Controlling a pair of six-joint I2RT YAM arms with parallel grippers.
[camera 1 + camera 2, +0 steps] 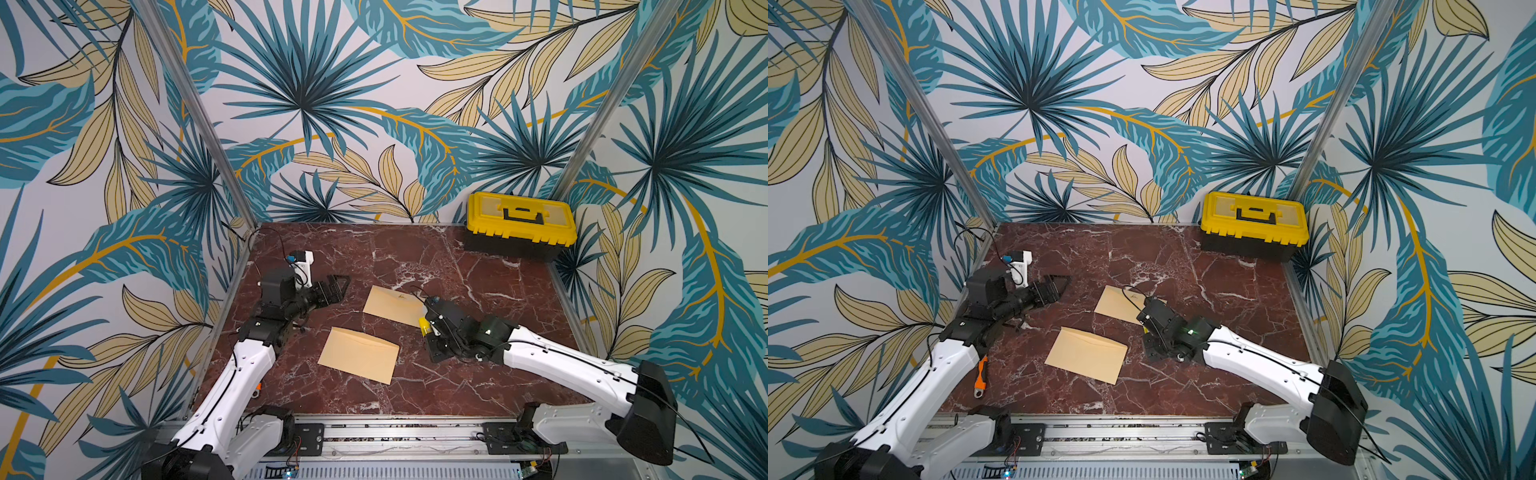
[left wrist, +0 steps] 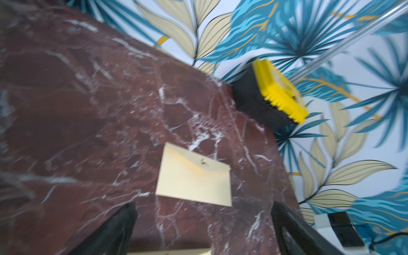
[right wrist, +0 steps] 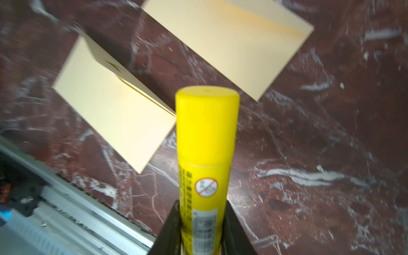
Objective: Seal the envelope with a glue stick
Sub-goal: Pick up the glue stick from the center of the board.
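Marble: right gripper grips glue stick (capped)

Glue stick mostly behind the right pincer

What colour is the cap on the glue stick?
Bright yellow, like the whole glue stick. The right wrist view shows the cap best.

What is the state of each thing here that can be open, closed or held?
glue stick: cap on, gripped.
right claw: shut on the glue stick.
left claw: open, empty.
far envelope: lying flat, flap sticking up.
near envelope: lying flat, flap sticking up.
toolbox: lid shut.
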